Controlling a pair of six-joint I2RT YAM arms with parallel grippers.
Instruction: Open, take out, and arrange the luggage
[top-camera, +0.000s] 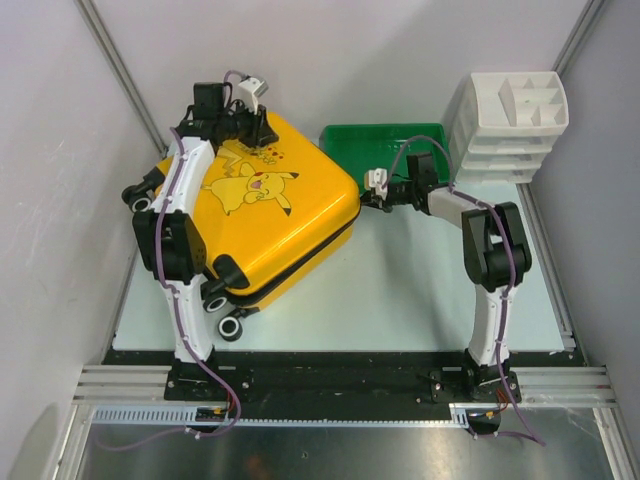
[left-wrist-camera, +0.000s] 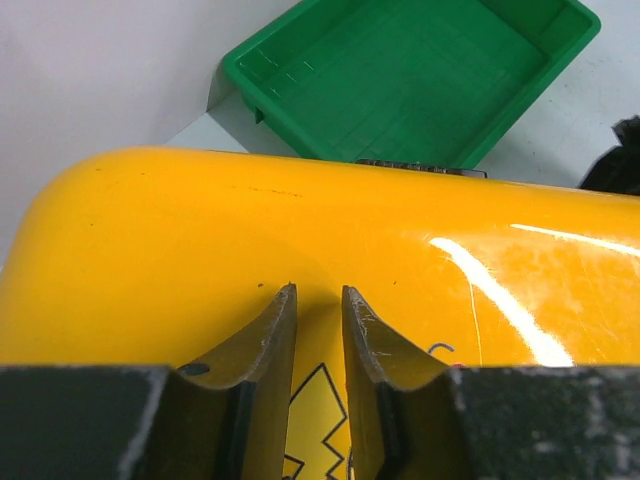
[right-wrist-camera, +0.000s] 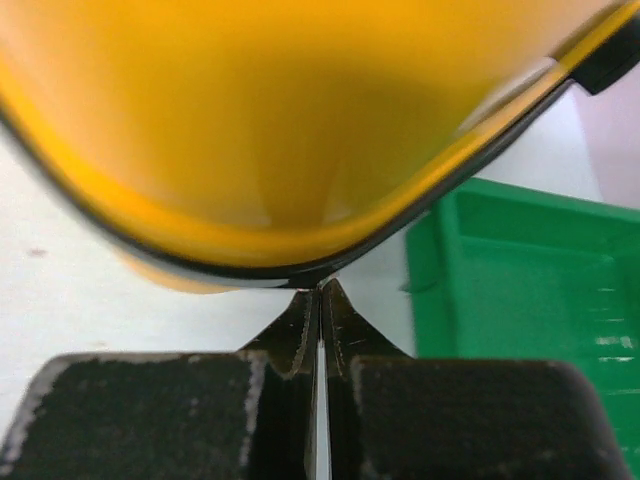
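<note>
Left of centre in the top view, the luggage lies flat on the table with its shell closed. I judge the opening not yet done and nothing taken out. The yellow shell is glossy, Pikachu print up, wheels at lower left. My left gripper hovers over the far edge, fingers slightly apart and holding nothing. My right gripper is pressed together against the zipper band at the right corner. Whether it pinches a pull I cannot tell. The green tray sits further right.
</note>
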